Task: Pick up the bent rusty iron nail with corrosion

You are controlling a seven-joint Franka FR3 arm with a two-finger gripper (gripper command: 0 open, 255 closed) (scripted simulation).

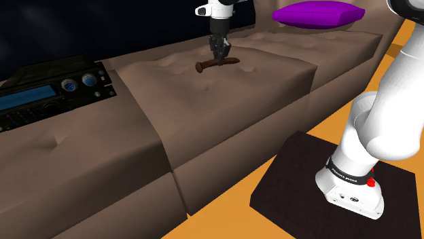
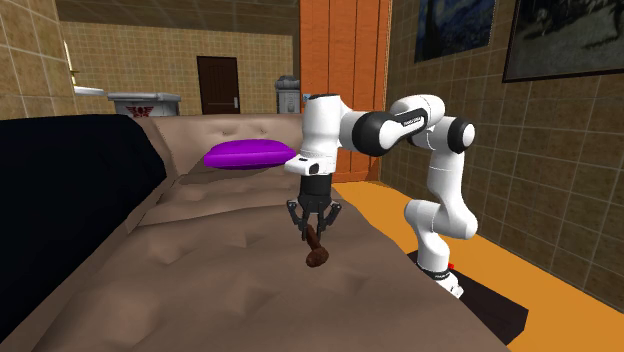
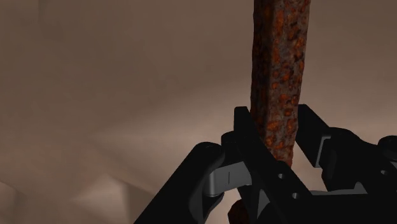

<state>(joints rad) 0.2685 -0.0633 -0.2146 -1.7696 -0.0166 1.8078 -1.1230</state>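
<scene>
The rusty brown nail lies across the brown sofa seat, its thick head toward the shoulder view's left. My black gripper comes straight down on the middle of its shaft. In the wrist view the corroded shaft runs between my two fingers, and the gripper is still open around it, with a gap between the shaft and the right finger. From the second exterior view the nail is just under the gripper, its head close to the cushion; whether it touches the seat I cannot tell.
A purple cushion rests farther along the sofa. A black audio unit sits on the seat at the shoulder view's left. The dark stand is on the orange floor beside the sofa. A dark backrest rises behind the seat.
</scene>
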